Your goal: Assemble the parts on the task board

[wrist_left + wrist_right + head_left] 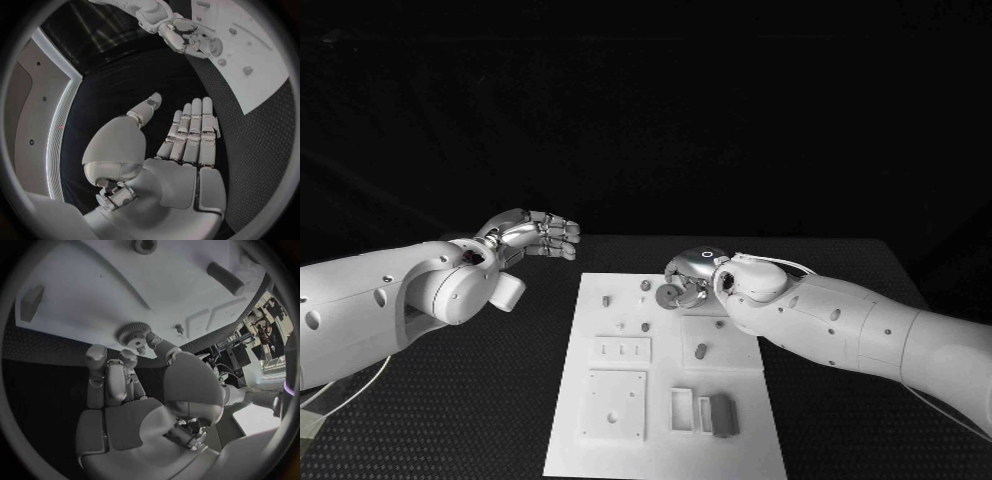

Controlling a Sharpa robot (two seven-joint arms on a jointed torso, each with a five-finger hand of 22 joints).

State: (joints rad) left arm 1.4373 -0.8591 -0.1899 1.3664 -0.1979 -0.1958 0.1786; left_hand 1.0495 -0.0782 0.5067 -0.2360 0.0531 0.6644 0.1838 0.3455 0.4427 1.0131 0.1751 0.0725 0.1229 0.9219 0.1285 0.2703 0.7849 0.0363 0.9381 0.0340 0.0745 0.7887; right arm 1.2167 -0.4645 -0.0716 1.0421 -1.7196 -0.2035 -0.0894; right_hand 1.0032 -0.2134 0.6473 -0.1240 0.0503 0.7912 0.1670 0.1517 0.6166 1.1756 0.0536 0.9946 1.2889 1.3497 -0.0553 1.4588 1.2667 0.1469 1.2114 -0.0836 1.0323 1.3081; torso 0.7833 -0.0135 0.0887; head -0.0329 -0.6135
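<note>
The white task board (pixel 661 440) lies in the middle of the black table. My right hand (pixel 692 278) hovers over its far right part and pinches a small toothed gear (pixel 669 295) between thumb and fingers; the gear (pixel 133 332) sits just above the board (pixel 87 280). My left hand (pixel 531 236) is raised beyond the board's far left corner. Its palm (pixel 187 150) is bare, with the fingers straight side by side and the thumb apart. The left wrist view also catches the right hand (pixel 181 32) with the gear (pixel 215 46).
Small pegs stand on the board's far half (pixel 646 284), (pixel 700 350). A grey block (pixel 721 415) lies beside a slot (pixel 682 408) near the front. Two recessed plates (pixel 620 350), (pixel 616 402) sit left of centre. A cylinder (pixel 225 277) lies on the board.
</note>
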